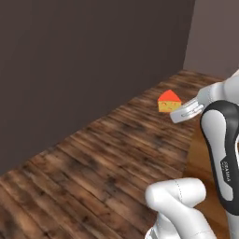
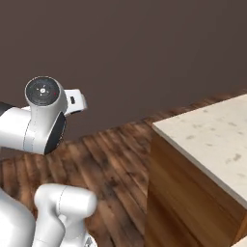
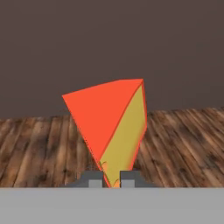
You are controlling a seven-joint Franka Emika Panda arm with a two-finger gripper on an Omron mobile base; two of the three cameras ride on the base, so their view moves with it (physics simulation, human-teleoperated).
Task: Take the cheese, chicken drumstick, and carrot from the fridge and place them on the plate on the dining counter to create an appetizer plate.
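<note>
Orange-yellow with a bright red rind face, the wedge-shaped cheese (image 3: 114,127) stands in the middle of the hand view, its narrow tip pinched between the two small dark finger tips at the bottom edge. The two-finger gripper (image 3: 112,180) is nearly closed on that thin end, which I take to be the reason for the grip point: the tip is the one part slim enough for the jaws to clamp, while the fat end would be too broad.

From the pinched tip the wedge widens toward the top of that frame, so its long axis runs straight out from the fingers, along the line of the hand, with the broad end pointing away. The red face lies to the left in the frame, the speckled yellow face to the right.

In the left base view the cheese (image 1: 169,101) sits right of centre in the upper half, red side up, just at the end of the gripper (image 1: 179,111) and clear above the dark wood plank floor (image 1: 107,158).

In the right base view a counter with a speckled beige stone top and wood-panelled side (image 2: 212,140) fills the right side of the frame. I cannot tell whether this is the dining counter; no plate is to be seen on the part shown. My judgement is that the cheese is in transit, held aloft for carrying.
</note>
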